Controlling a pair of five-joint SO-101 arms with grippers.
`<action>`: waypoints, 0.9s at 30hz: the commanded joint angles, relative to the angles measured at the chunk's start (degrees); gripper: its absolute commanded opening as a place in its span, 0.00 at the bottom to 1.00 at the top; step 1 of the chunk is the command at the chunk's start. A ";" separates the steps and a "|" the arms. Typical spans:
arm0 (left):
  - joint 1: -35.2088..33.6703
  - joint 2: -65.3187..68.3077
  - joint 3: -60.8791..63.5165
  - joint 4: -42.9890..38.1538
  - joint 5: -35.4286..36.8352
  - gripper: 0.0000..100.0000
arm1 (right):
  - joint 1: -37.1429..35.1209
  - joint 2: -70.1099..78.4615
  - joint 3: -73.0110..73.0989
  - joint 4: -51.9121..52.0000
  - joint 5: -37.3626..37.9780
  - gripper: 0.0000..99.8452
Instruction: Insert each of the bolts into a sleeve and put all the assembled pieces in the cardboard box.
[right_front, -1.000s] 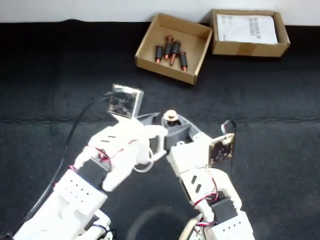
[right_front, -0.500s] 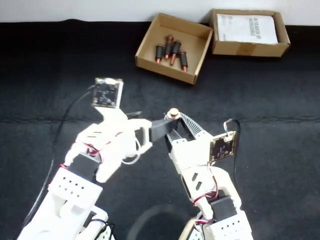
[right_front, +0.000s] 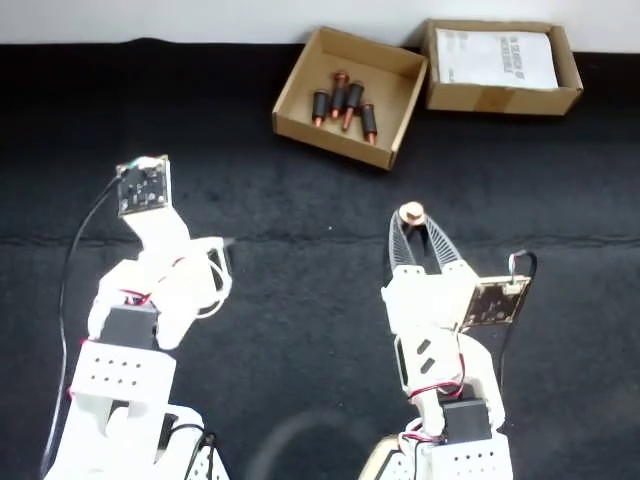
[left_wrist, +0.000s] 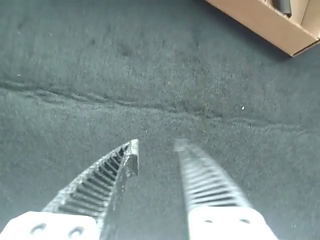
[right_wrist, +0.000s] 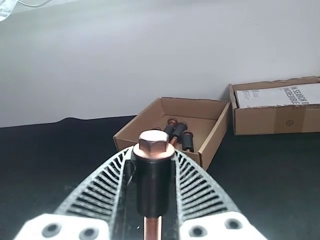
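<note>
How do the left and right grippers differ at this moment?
The right gripper is shut on a sleeved bolt; the left gripper is open and holds nothing. The right gripper faces the cardboard box; the left gripper points down at the black mat. Both have the same ribbed build.

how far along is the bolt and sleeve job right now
Done: four assembled pieces lie in the cardboard box. In hand: the right gripper holds a bolt already seated in its sleeve; the left gripper is open. Left: boxing that piece.
</note>
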 joint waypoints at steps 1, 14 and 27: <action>-0.84 -2.24 2.07 -0.26 0.00 0.02 | 0.48 -1.10 3.30 0.13 0.26 0.01; -1.10 -2.86 15.78 -9.76 0.18 0.01 | 0.40 4.18 -17.71 14.64 0.26 0.01; -3.30 -2.59 24.92 -20.57 0.18 0.01 | 0.31 39.08 -46.55 15.34 0.09 0.01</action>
